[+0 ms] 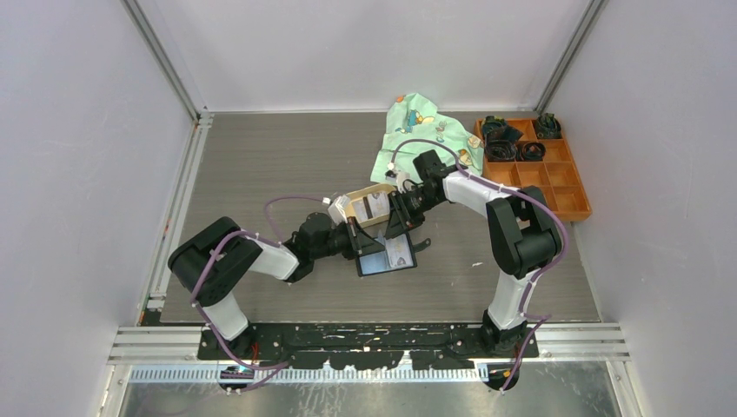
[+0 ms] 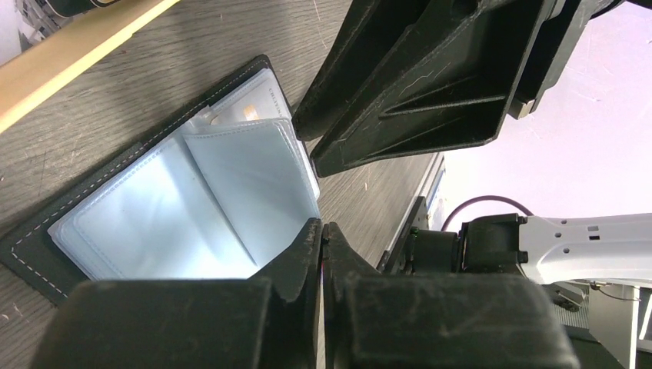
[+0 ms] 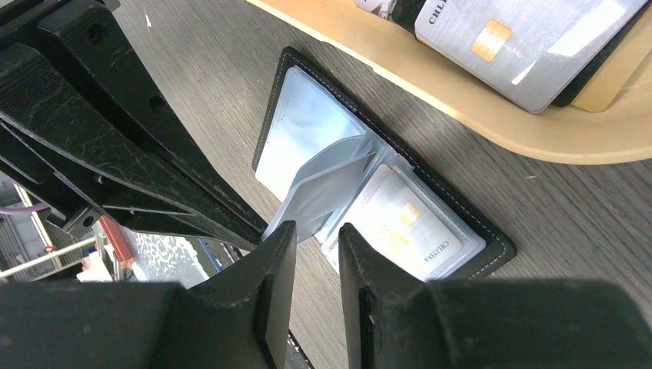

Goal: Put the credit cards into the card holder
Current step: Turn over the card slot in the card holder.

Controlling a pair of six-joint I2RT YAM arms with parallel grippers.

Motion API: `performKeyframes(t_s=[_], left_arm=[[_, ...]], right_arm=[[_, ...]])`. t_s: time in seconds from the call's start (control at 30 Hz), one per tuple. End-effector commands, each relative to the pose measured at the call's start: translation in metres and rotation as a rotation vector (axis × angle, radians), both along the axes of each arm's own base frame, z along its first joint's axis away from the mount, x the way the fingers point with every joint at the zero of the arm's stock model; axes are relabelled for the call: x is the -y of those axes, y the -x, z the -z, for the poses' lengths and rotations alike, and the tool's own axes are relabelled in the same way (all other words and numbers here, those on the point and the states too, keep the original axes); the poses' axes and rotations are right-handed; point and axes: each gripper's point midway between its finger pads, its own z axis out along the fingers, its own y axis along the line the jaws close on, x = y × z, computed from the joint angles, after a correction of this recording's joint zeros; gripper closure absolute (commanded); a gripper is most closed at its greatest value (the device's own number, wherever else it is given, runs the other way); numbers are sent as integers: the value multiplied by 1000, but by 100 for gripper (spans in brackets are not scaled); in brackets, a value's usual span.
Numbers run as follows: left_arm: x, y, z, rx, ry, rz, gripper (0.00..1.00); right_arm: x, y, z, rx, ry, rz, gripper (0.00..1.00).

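The black card holder (image 1: 387, 259) lies open on the table, clear sleeves up, in front of the tan tray. One credit card (image 3: 407, 223) with a gold chip sits in its right-hand pocket and also shows in the left wrist view (image 2: 246, 108). A silver credit card (image 3: 523, 38) lies in the tray. One clear sleeve (image 3: 323, 188) stands lifted off the holder. My left gripper (image 2: 324, 228) is shut, its tips pinching that sleeve's free corner. My right gripper (image 3: 317, 229) hovers open just above the holder's (image 3: 492, 246) near edge, with the lifted sleeve's edge between its fingers.
The tan oval tray (image 1: 348, 208) sits just beyond the holder's far side. A green patterned cloth (image 1: 421, 130) lies behind it. An orange compartment box (image 1: 556, 178) with dark items stands at the back right. Both arms meet over the holder, fingers close together.
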Motion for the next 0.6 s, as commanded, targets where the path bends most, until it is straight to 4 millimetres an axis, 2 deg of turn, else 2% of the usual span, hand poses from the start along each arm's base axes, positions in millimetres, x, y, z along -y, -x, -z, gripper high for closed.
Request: performKeyframes(t_s=[0.0, 0.2, 0.37, 0.47, 0.57], left_arm=[[3, -1, -10, 37, 34, 6, 100], [3, -2, -2, 27, 22, 6, 100], [6, -1, -3, 25, 40, 14, 100], [7, -1, -2, 22, 46, 16, 100], [7, -1, -1, 17, 47, 16, 99]], right_arm=[[0, -2, -15, 27, -33, 5, 67], [2, -4, -23, 46, -58, 11, 67], [-2, 4, -31, 49, -107, -25, 66], [-5, 13, -32, 69, -108, -76, 61], [-5, 17, -31, 110, -89, -118, 51]])
